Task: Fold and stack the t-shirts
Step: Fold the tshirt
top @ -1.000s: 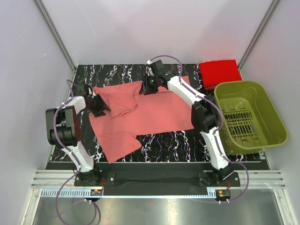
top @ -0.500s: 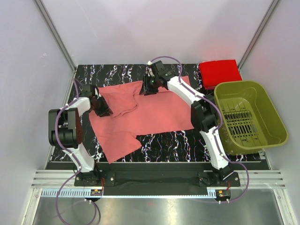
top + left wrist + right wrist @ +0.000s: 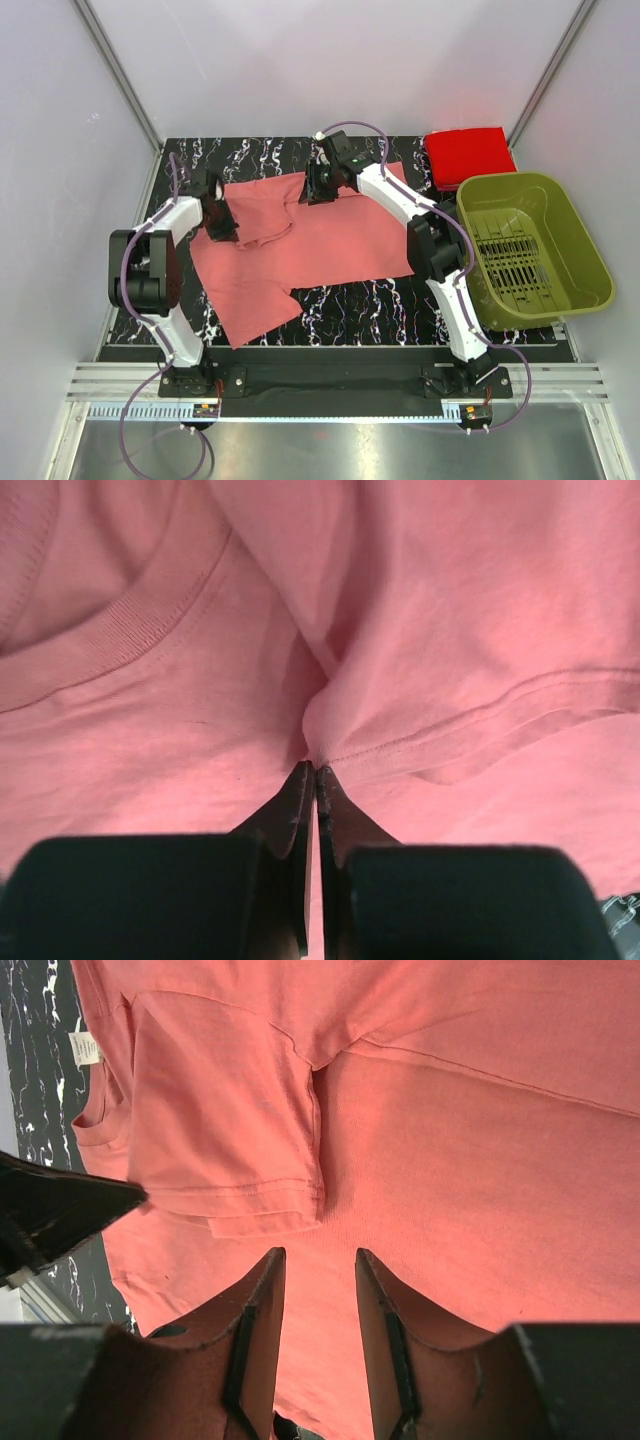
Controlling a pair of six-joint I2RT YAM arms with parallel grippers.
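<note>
Lying rumpled, the salmon-pink t-shirt (image 3: 330, 245) is pinched by the left hand (image 3: 315, 775); right hand (image 3: 318, 1253) parted.

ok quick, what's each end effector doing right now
left end effector: closed, pinching a fold of the salmon-pink t-shirt
right end effector: open, nothing gripped, poised over the same t-shirt

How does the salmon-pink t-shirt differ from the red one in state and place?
The salmon-pink t-shirt lies spread out, one sleeve turned in; the red t-shirt is folded into a rectangle. The salmon-pink t-shirt is in the middle of the table; the red t-shirt is at the far right corner, beyond the basket. The left gripper is shut on the salmon-pink t-shirt; no gripper touches the red t-shirt. Both are plain cloth.
</note>
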